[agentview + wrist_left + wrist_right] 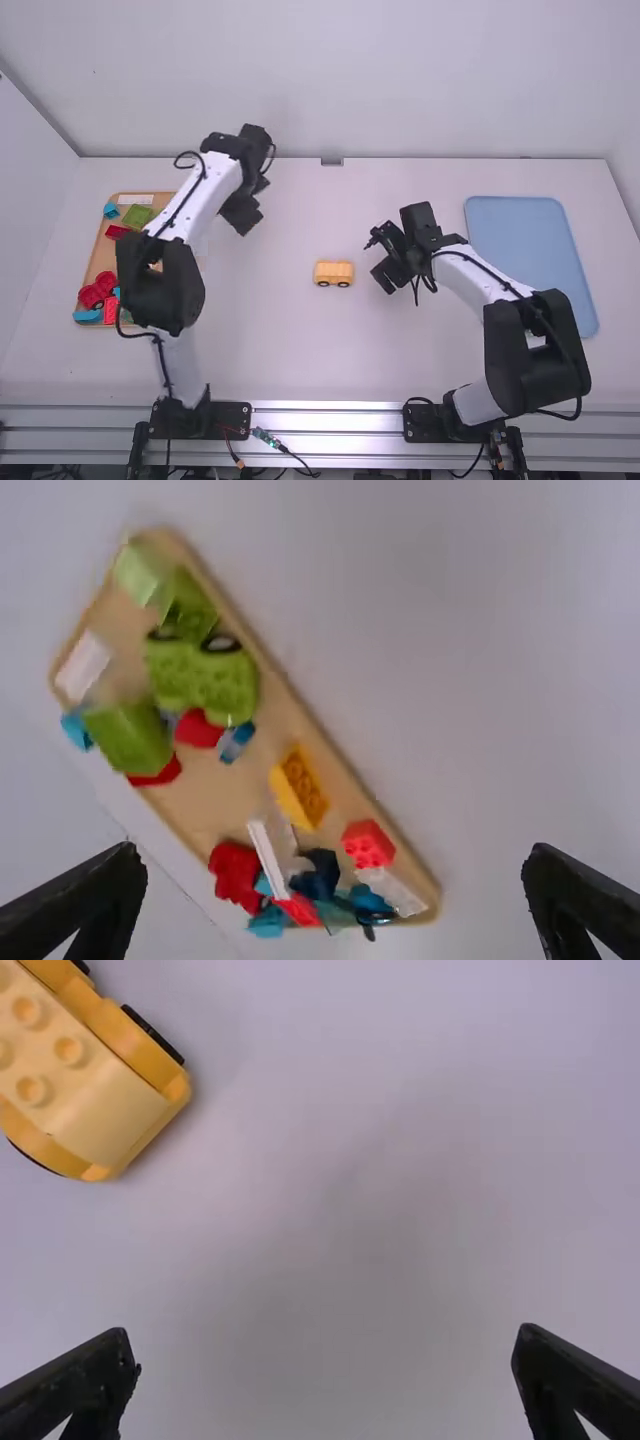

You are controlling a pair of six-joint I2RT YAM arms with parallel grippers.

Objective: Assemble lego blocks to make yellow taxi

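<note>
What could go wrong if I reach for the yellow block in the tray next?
The left tool is open wide, so its fingers may bump the red block or white block close to the yellow block in the tray. Later, pressing a block onto the yellow car could roll it, since it stands on wheels with neither tool holding it.

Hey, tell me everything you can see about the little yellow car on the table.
The yellow car stands upright on the white table, near the middle, its length running roughly side to side in the high view. It looks like glossy plastic: a pale yellow block with round studs on top, deeper yellow bodywork around it, and black wheels. The right gripper is nearby but not touching it.
</note>
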